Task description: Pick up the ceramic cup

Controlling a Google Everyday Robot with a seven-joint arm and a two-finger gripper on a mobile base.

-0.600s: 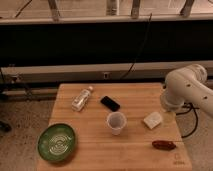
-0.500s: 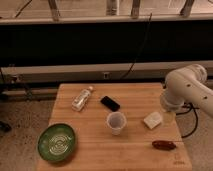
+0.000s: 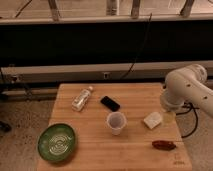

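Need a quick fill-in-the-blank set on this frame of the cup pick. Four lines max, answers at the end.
1. The ceramic cup stands ____ near the middle of the table.
2. The clear bottle lies on its ____ next to the black phone.
3. The gripper hangs over the table's ____ edge as the camera sees it, apart from the cup.
4. The bowl at the near left corner is ____ in colour.
Missing words: upright; side; right; green.
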